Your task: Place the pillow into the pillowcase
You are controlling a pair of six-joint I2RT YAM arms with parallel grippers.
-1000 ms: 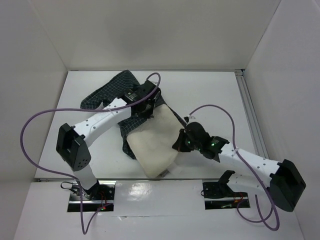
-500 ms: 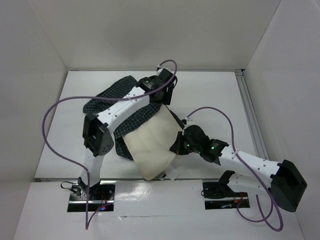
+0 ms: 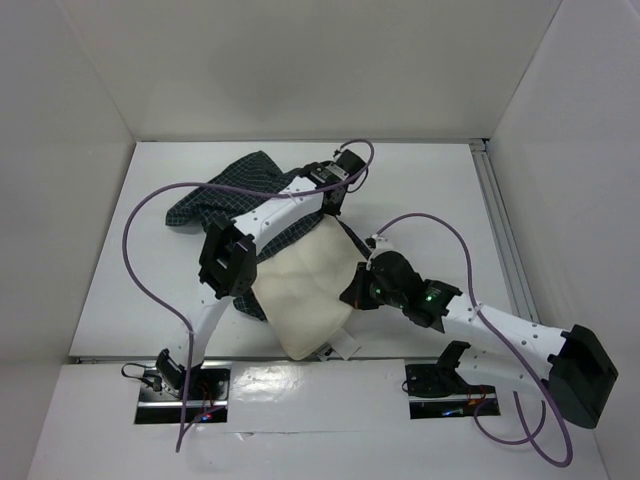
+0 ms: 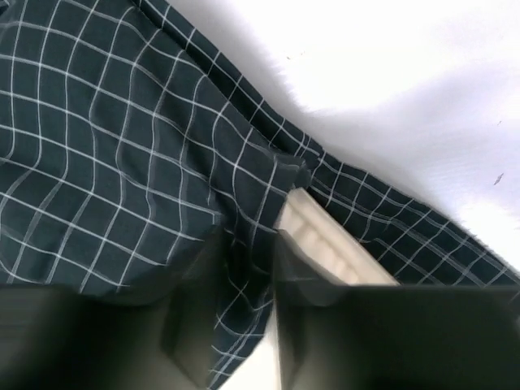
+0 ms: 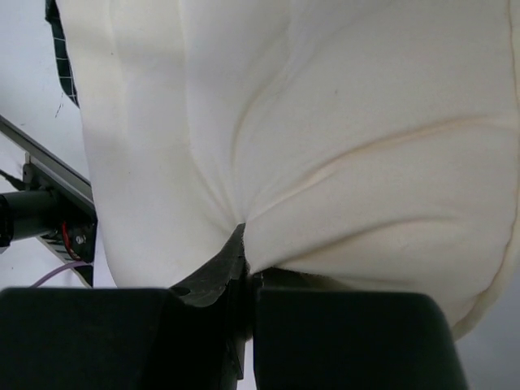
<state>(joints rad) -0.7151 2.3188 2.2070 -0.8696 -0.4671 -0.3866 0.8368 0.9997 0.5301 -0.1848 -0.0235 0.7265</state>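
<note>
The right gripper is closed on the pillow. Its fingers pinch a small tuck of the cream cover, and creases fan out from the pinch. From above, this gripper meets the right side of the pillow, and its arm runs back toward the near right corner of the surface.

The left gripper has its fingers apart, with a fold of the pillowcase in the gap. I cannot tell whether the fingers press on the fold. Just beyond its right finger, a cream corner of the pillow shows out of the check fabric, with bare surface past it. In the overhead view this gripper points down at the far end of the pillow, and its arm stretches across the cloth from the near left corner.

The pillow lies around the middle of the surface, slanted, with its near corner reaching the near edge. Its far end and left side are wrapped in the dark check fabric, while the larger near part lies bare. The rest of the pillowcase trails off crumpled toward the far left of the surface.
</note>
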